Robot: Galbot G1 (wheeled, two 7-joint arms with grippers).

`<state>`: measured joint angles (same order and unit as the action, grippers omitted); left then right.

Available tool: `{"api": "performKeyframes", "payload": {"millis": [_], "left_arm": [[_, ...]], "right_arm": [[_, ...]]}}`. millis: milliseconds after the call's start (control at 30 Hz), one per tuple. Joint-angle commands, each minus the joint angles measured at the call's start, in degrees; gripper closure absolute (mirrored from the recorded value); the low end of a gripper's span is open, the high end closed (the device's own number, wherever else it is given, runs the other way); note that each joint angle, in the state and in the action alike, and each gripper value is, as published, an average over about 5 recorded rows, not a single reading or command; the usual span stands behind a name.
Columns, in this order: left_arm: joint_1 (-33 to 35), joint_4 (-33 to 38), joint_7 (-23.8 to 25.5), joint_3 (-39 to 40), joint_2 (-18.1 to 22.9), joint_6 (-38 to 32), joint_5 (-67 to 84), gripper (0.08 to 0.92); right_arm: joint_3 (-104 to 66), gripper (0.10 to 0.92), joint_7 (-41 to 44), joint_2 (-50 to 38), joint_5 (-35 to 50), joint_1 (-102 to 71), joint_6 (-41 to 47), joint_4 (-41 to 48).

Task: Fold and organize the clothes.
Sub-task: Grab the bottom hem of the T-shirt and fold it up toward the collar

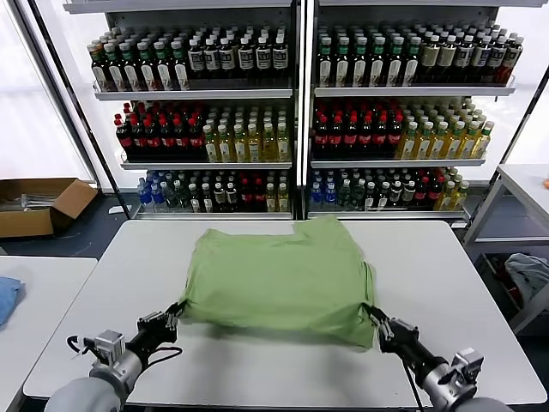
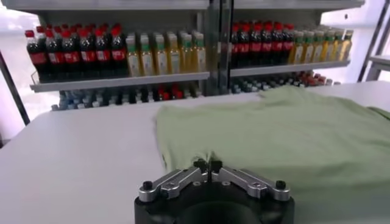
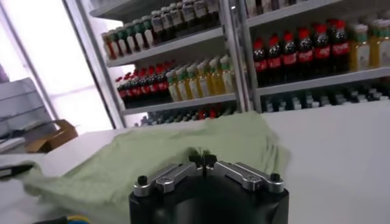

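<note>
Head view: the polo shirt (image 1: 279,279) lies mid-counter (image 1: 446,266), its near hem raised between the left pincer (image 1: 170,318) and right pincer (image 1: 378,325), each closed on a corner. Uneven pulling could slip thin fabric and skew your fold.

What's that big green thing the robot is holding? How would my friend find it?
Look at the white table in front of the drink shelves. In its middle lies a light green shirt, with the left gripper and right gripper pinching its two near corners. It is the only green cloth there.
</note>
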<state>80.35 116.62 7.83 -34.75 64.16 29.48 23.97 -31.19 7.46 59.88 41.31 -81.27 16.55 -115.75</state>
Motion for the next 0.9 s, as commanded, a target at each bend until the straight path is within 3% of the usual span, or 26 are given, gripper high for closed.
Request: {"api": "performKeyframes", "payload": {"millis": [33,133,267,667,900], "left_arm": [[-13.8,-11.0,-0.3,3.0,0.6,0.6,0.8,0.912],[-14.6,-12.6,-1.0,4.4,1.9,0.0,0.0,0.910],[-13.1,-12.9,-1.4,4.9,3.4,-1.7,-1.5,0.867],[-6.9,-9.9,-3.0,0.9,2.2,-3.1,-0.3,0.526],[-4.2,-11.3,-2.8,1.7,3.0,-3.4,-0.2,0.327]], "right_arm": [[7.5,0.919,-2.3,1.2,-0.9,15.7,0.2,13.2],[10.4,0.888,-0.7,2.5,-4.0,18.9,-0.4,18.8],[11.3,0.784,1.0,3.6,-6.5,19.2,-1.3,20.6],[3.7,0.447,-0.9,2.7,-8.5,7.2,-1.1,6.2],[2.4,0.253,-2.4,2.5,-18.5,-3.4,1.1,0.8]]}}
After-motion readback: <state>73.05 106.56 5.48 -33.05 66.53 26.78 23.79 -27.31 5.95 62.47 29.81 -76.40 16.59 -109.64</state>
